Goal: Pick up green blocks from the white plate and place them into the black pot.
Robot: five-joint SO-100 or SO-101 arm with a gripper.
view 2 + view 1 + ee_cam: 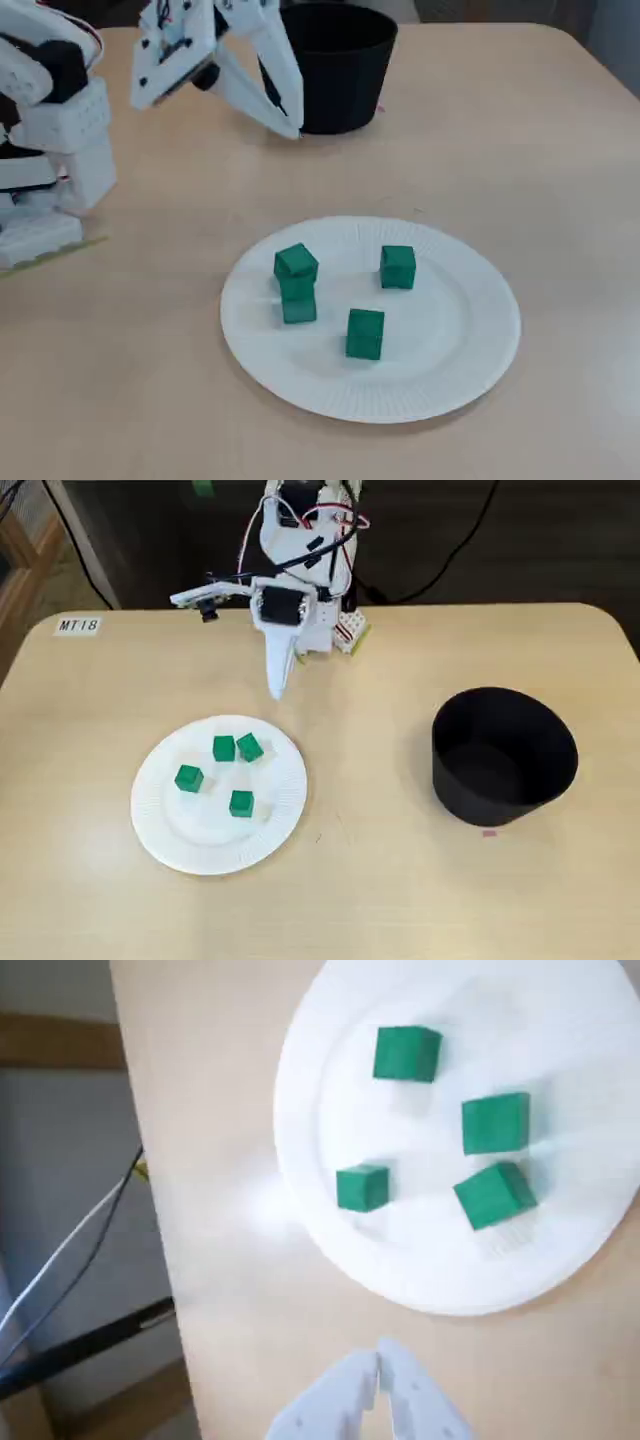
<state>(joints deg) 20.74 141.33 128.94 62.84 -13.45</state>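
4 green cubic blocks [241, 803] lie on the white paper plate [210, 848]; none is seen in the black round pot [500, 795] at the plate's 3 o'clock.

Risk judged: 2 blocks at 12 o'clock sit just beside each other, so a neighbour could be knocked or both pinched.

The white gripper [277, 688], fingers together and empty, is pointed down over the light wooden table [400, 880], just past the plate's 12 o'clock rim.

On the light wooden bench [380, 890], as a fixed view shows it, a round white paper plate [215, 858] is set at left, a black cylindrical pot [505, 775] well apart at right, a white arm base [322, 632] at the far edge, and a small white label [78, 625] in the far-left corner.
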